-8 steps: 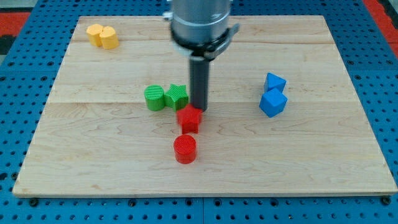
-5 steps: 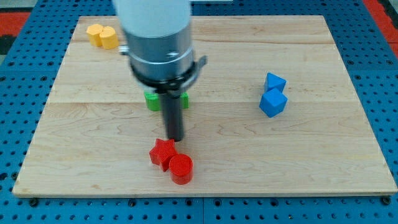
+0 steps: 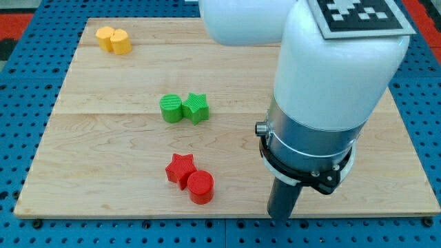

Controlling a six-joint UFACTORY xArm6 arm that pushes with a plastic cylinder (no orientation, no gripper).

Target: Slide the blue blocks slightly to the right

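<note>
Tip [image 3: 279,218] sat at lower centre-right of the frame, near the board's [image 3: 96,158] bottom edge. Blue blocks were hidden behind the arm, so their bearing couldn't be read. No jaws fitted, only a bare rod.

Bench [image 3: 103,151] was pale wood planks, smooth, visible grain, matt. Red star [image 3: 180,169], red cylinder [image 3: 201,187], green cylinder [image 3: 171,108], green star [image 3: 196,107] looked like ridged matt plastic; yellow blocks [image 3: 114,40] smoother. Arm shell [image 3: 331,76] was glossy white plastic over a brushed metal collar [image 3: 310,134].
</note>
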